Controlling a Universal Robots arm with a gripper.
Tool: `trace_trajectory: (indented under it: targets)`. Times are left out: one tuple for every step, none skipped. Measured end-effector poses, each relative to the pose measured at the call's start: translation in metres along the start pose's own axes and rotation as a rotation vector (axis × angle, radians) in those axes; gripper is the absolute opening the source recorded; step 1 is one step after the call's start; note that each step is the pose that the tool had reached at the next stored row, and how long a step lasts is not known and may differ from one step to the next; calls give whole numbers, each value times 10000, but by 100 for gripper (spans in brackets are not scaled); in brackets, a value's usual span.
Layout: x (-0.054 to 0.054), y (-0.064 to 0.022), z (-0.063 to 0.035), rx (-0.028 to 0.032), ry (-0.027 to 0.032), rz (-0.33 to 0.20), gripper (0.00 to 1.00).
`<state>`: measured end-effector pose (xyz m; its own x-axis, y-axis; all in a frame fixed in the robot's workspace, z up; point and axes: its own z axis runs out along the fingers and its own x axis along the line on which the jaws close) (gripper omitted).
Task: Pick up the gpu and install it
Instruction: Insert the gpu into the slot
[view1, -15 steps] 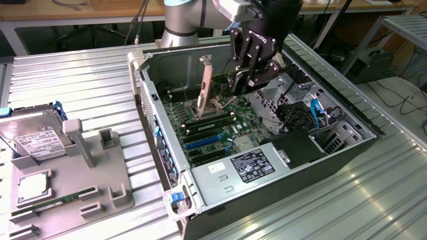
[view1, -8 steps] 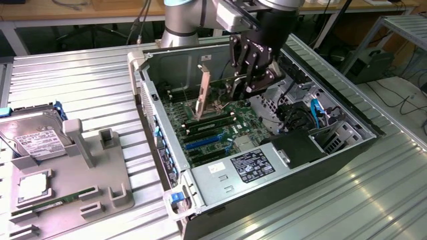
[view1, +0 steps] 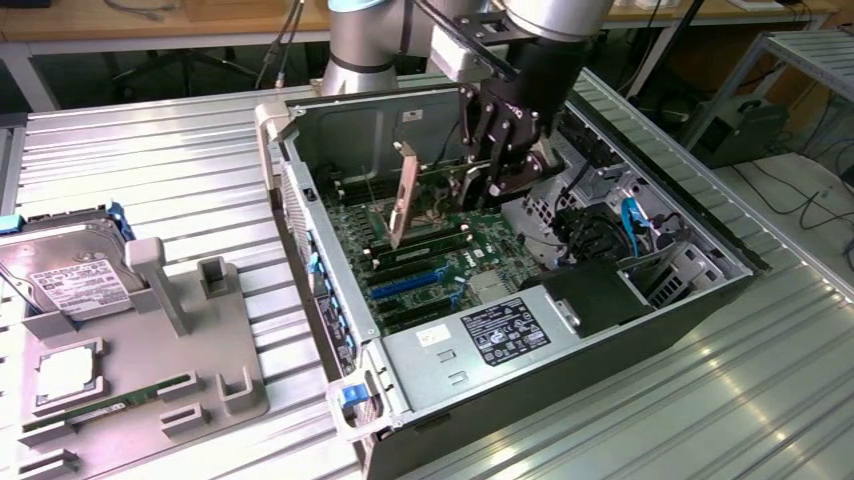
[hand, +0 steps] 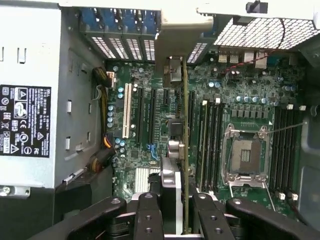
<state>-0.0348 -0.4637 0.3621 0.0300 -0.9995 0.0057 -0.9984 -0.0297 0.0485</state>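
The gpu (view1: 402, 196) stands on edge inside the open computer case (view1: 315, 250), just over the green motherboard (view1: 441, 265). Its silver bracket points at the case's rear wall. My gripper (view1: 501, 183) reaches down into the case from above and is shut on the card's other end. In the wrist view the gpu (hand: 176, 145) runs edge-on away from my gripper (hand: 176, 217), with its bracket (hand: 180, 32) clear of the rear slot openings. It hangs over the black expansion slots (hand: 150, 117). I cannot tell whether its edge sits in a slot.
A silver power supply (view1: 494, 335) fills the case's near end. The CPU socket (hand: 247, 155) and memory slots (hand: 212, 145) lie beside the card. Outside the case, on the exterior view's left, a grey fixture (view1: 174, 350) holds a hard drive (view1: 67, 275) and a RAM stick (view1: 94, 410).
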Motion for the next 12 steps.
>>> trace_trajectory:
  targets:
    - [0, -1, 21, 0, -10, 183, 29]
    - [-2, 0, 39, -2, -15, 305, 29]
    - [-5, 5, 50, -2, -17, 352, 29]
    - [-11, 17, 67, -2, -19, 388, 29]
    - [-23, 59, 90, 0, -20, 390, 29]
    - [-26, 84, 100, 21, -21, 390, 29]
    - [-26, 112, 104, 116, -15, 390, 29]
    - [-28, 143, 111, 256, -17, 392, 29]
    - [-29, 160, 118, 352, -17, 393, 29]
    - [-30, 171, 127, 413, -16, 396, 29]
    - [-30, 186, 151, 414, -16, 436, 29]
    - [-30, 192, 168, 415, -18, 482, 29]
